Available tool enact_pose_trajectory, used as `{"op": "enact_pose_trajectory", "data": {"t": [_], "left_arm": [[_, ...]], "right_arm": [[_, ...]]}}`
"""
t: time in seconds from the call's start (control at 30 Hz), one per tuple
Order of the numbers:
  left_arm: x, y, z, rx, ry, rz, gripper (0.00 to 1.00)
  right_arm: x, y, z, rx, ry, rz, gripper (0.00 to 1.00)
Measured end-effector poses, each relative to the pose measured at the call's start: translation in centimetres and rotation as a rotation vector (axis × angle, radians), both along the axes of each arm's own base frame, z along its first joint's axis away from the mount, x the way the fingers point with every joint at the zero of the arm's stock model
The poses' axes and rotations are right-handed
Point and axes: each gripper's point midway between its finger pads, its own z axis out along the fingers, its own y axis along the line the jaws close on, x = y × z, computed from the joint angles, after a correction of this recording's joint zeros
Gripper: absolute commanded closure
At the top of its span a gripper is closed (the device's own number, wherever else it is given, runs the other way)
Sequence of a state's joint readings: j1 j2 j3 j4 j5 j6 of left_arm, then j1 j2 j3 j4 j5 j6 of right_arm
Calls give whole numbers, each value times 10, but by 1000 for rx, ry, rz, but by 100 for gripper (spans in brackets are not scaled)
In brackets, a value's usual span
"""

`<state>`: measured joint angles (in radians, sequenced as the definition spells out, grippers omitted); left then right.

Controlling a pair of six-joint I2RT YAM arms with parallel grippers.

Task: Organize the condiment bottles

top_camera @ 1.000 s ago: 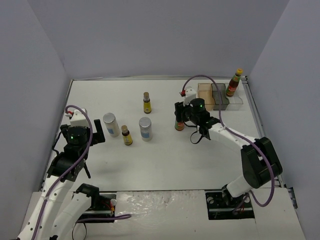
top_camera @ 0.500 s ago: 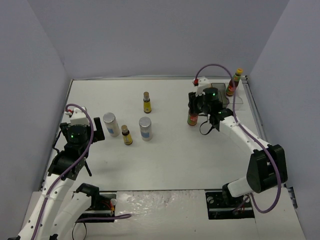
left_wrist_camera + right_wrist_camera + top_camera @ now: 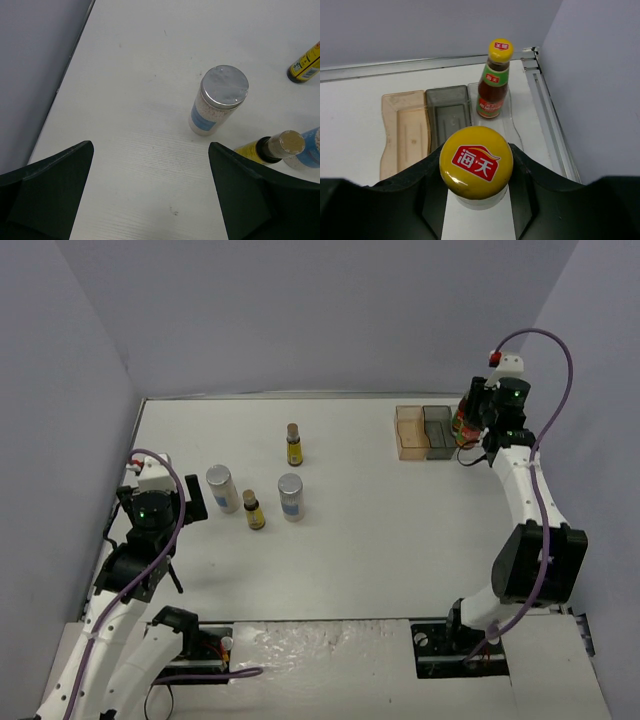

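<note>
My right gripper [image 3: 476, 418] [image 3: 476, 175] is shut on a dark red bottle with a yellow cap [image 3: 476, 162], held above the near end of the tray's clear compartment [image 3: 512, 131]. The second dark red bottle [image 3: 494, 82] stands upright in that compartment's far end. Two silver-lidded shakers [image 3: 222, 488] [image 3: 291, 497] and two tan-capped yellow bottles [image 3: 254, 510] [image 3: 293, 445] stand at left centre. My left gripper [image 3: 196, 505] [image 3: 150, 155] is open and empty, just left of the nearer shaker [image 3: 220, 100].
The tray's orange [image 3: 410, 432] and grey [image 3: 437, 430] compartments hold nothing. The right wall and the table's raised edge [image 3: 547, 125] run close beside the tray. The left wall [image 3: 35, 75] is near my left gripper.
My right arm has carried the dark red bottle from mid-table to the back right, over the tray. The left arm and the other bottles have not moved.
</note>
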<state>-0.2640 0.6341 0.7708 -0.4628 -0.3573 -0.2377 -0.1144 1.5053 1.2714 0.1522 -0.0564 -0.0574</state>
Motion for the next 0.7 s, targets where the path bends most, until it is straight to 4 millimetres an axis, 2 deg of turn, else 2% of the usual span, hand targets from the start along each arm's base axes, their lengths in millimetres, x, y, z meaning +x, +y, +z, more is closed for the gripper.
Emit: {"op": "enact_pose_trajectory", "data": {"t": [0.13, 0.27, 0.7], "left_arm": [[0, 2, 1, 1, -3, 6, 3], [0, 3, 1, 3, -3, 12, 3], [1, 6, -1, 5, 3, 25, 3]], "right_arm": [[17, -29, -27, 7, 42, -53, 100], [29, -45, -56, 15, 89, -78, 100], [61, -56, -50, 11, 27, -76, 100]]}}
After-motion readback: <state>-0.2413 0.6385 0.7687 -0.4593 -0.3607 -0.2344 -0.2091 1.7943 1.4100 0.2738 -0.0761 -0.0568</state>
